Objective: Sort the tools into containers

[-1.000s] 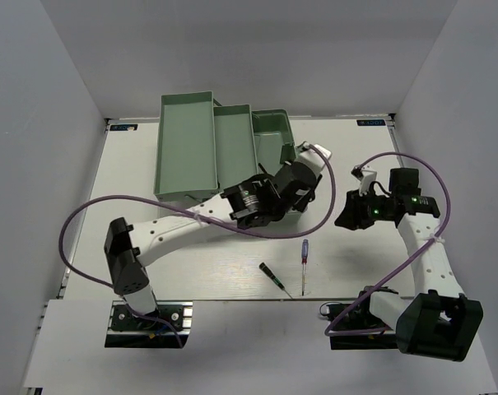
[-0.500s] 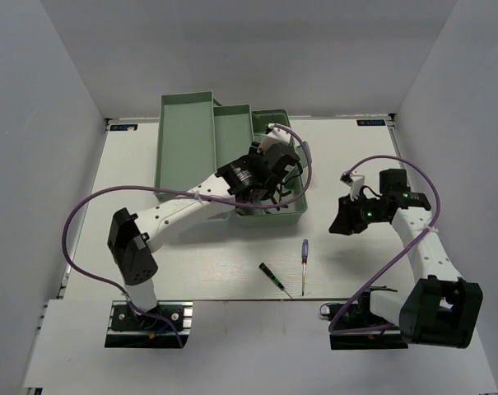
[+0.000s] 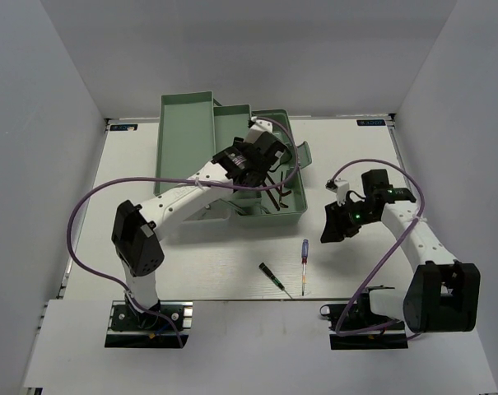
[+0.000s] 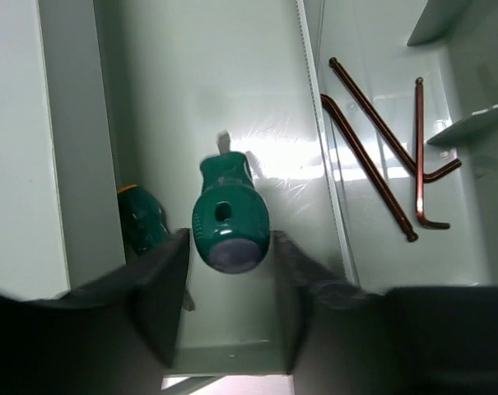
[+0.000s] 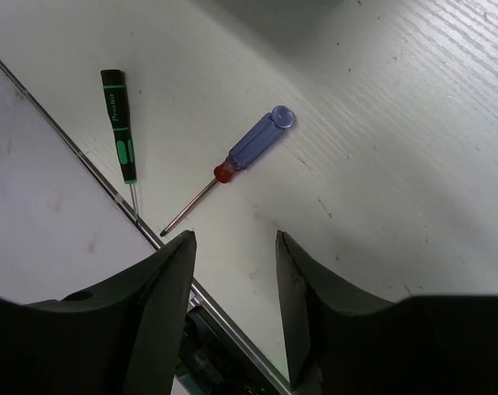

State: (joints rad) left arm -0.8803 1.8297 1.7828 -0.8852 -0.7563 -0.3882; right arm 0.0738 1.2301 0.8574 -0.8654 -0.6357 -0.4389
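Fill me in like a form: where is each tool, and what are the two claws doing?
toolbox: pale green, open, at the far side of the table
stubby screwdriver: between the fingers of the left gripper, over a toolbox compartment; grip unclear
hex keys: three, in the next compartment
purple screwdriver: on the table
dark green screwdriver: on the table beside it
right gripper: open, empty, near the purple screwdriver

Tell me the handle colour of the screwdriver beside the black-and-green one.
Translucent purple-blue; the screwdriver shows best in the right wrist view.
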